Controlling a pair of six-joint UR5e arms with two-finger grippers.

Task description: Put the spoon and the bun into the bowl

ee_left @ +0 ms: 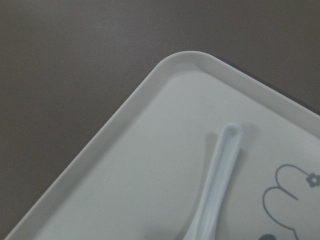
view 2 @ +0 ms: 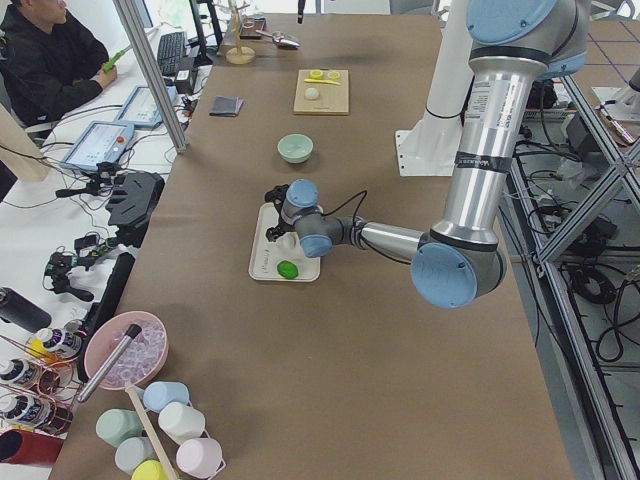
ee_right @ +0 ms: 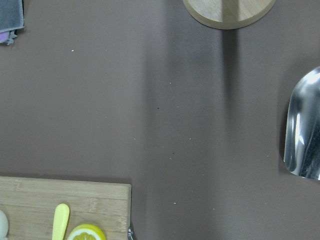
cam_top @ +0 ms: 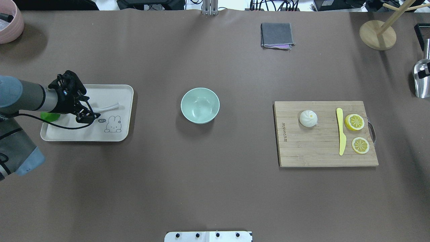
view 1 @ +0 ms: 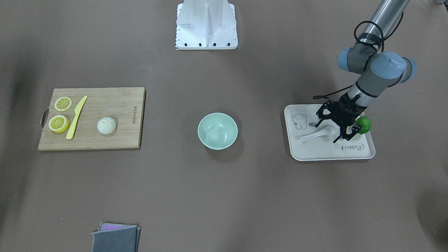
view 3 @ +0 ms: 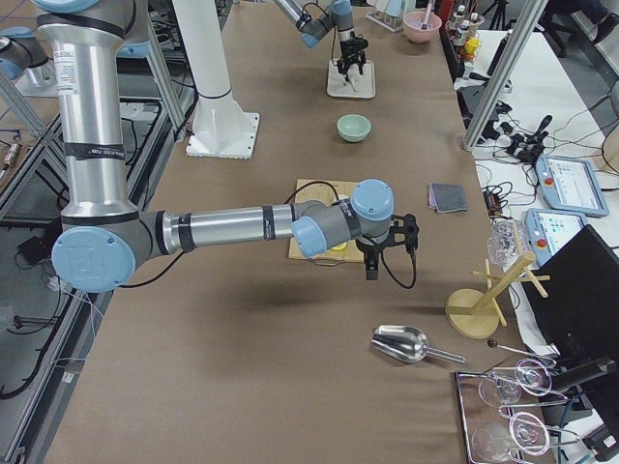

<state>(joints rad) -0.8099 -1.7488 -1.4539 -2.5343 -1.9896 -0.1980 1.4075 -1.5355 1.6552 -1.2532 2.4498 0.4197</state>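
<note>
The white spoon lies on the cream tray at my left side; its handle also shows in the left wrist view. My left gripper is open, low over the tray, with its fingers on either side of the spoon's scoop. The white bun sits on the wooden cutting board. The mint-green bowl stands empty in the table's middle. My right gripper hangs above the table just beyond the board's end; it is open.
A green fruit sits on the tray behind the left gripper. A yellow knife and two lemon slices lie on the board. A grey cloth, a wooden stand and a metal scoop lie farther off.
</note>
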